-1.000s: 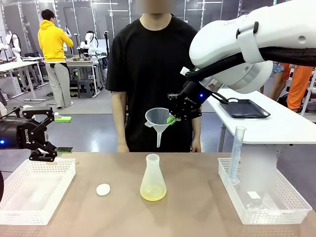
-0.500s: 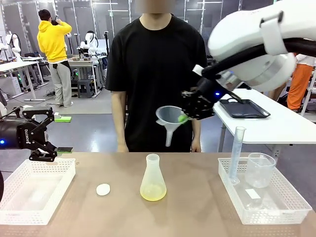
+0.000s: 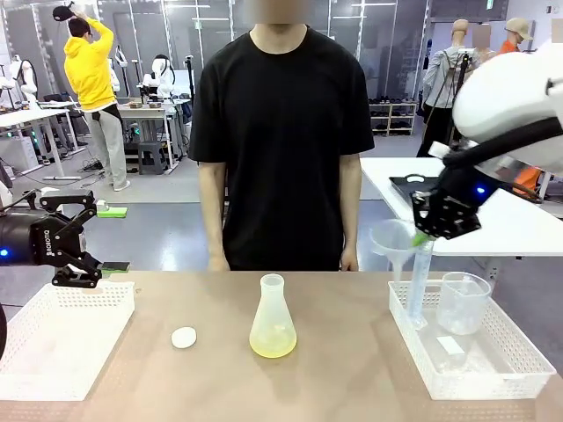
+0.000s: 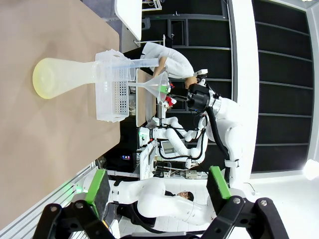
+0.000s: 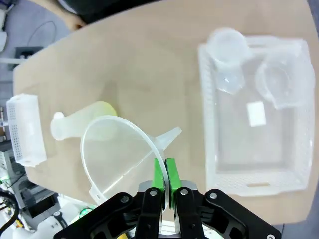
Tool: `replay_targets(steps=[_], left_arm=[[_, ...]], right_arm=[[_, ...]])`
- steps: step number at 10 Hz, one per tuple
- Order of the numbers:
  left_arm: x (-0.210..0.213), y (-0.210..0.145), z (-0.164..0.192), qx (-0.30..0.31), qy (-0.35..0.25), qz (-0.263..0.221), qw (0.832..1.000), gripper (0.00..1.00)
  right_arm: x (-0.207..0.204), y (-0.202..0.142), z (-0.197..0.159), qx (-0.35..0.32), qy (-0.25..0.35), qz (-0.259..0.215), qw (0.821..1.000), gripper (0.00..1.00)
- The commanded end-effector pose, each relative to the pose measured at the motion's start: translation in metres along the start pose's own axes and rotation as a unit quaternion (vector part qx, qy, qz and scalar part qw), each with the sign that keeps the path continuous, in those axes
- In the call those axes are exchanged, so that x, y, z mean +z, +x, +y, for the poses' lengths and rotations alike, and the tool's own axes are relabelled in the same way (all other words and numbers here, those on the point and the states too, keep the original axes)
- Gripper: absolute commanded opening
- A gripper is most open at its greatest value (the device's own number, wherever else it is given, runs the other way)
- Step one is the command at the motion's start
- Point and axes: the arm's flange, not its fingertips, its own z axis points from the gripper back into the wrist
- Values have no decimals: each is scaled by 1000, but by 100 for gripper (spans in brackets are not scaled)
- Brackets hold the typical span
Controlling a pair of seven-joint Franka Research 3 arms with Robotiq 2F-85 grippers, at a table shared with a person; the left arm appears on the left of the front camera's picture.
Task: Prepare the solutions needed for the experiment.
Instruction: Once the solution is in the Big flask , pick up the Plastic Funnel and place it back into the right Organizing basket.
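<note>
The right gripper [image 3: 426,236] is clamped tight on the rim of a clear plastic funnel [image 3: 393,243], its green pads pinching the thin wall, as the right wrist view [image 5: 163,172] shows. It holds the funnel in the air above the left end of the white perforated plastic tray [image 3: 519,353] on the robot's right, with the spout just beside the tall clear graduated cylinder [image 3: 420,272] that stands in the tray near a clear beaker [image 3: 464,301]. The pale yellow-green solution [image 3: 273,342] lies as a shallow layer in the bottom of the translucent conical flask [image 3: 272,308], upright at the middle of the brown table [image 3: 352,387] and well apart from the funnel. With liquid already in the flask, the step in hand looks like stowing the funnel. The next move calls for lowering it into the tray before the jaws let go. The left gripper [image 3: 92,239] hangs over the other white tray [image 3: 35,374], jaws wide apart and gripping nothing.
</note>
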Motion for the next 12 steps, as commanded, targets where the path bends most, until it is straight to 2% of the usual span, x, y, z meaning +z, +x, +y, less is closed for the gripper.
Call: replay_targets(steps=[1, 2, 5, 6, 7, 8, 10, 12], left_arm=[[-2, -1, -3, 4, -9, -1, 1000, 100], [-2, -1, -3, 4, -9, -1, 1000, 100], [-2, -1, -3, 4, -9, -1, 1000, 100], [-2, -1, -3, 4, -9, -1, 1000, 100], [-2, -1, -3, 4, -9, -1, 1000, 100], [-2, -1, -3, 4, -9, -1, 1000, 100], [-2, -1, -3, 4, -9, -1, 1000, 100], [-2, -1, -3, 4, -9, -1, 1000, 100]], right_arm=[[8, -16, 2, -5, -11, 10, 1000, 1], [0, 0, 0, 0, 0, 0, 1000, 1], [0, 0, 0, 0, 0, 0, 1000, 1], [2, -6, -4, 1, -4, 5, 1000, 4], [11, -13, -16, -48, -51, -12, 998, 4], [22, -22, -28, -58, -68, -8, 996, 4], [34, -26, -50, -95, -126, 12, 987, 4], [35, -28, -65, -116, -158, 33, 980, 4]])
